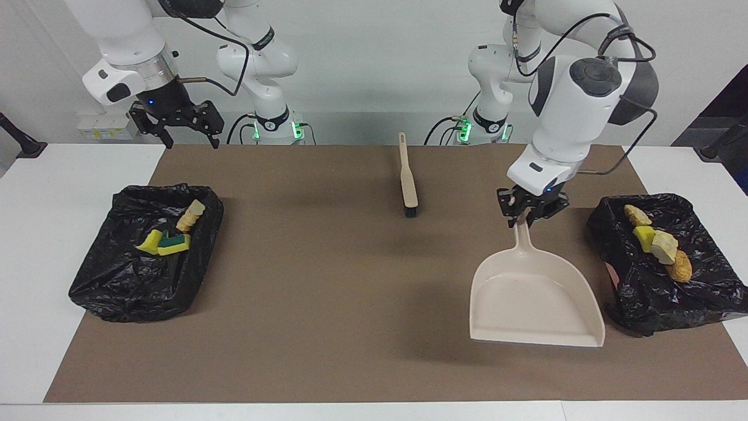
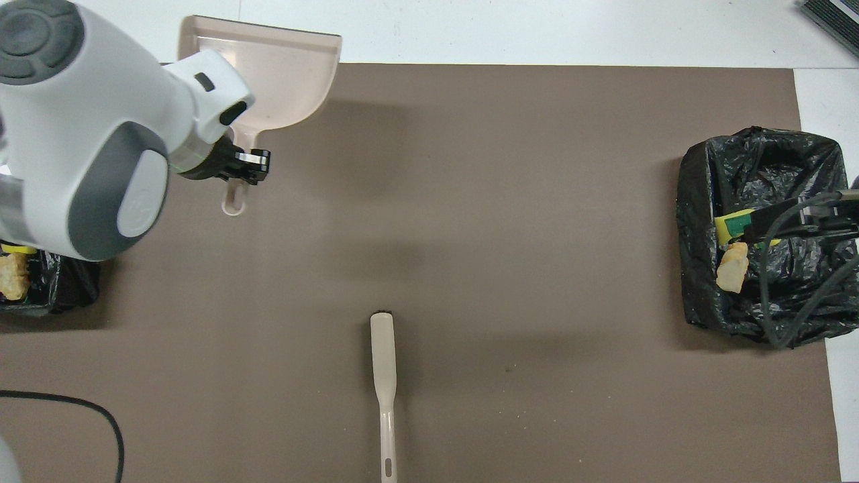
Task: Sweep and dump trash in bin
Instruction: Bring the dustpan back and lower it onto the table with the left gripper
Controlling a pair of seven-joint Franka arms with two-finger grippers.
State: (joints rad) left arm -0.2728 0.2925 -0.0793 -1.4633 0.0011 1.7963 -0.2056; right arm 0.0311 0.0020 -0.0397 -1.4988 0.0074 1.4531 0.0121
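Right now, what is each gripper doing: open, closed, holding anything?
Left gripper: shut on the dustpan handle, over the mat.
Right gripper: open, empty, waiting above the table's edge by its bin.
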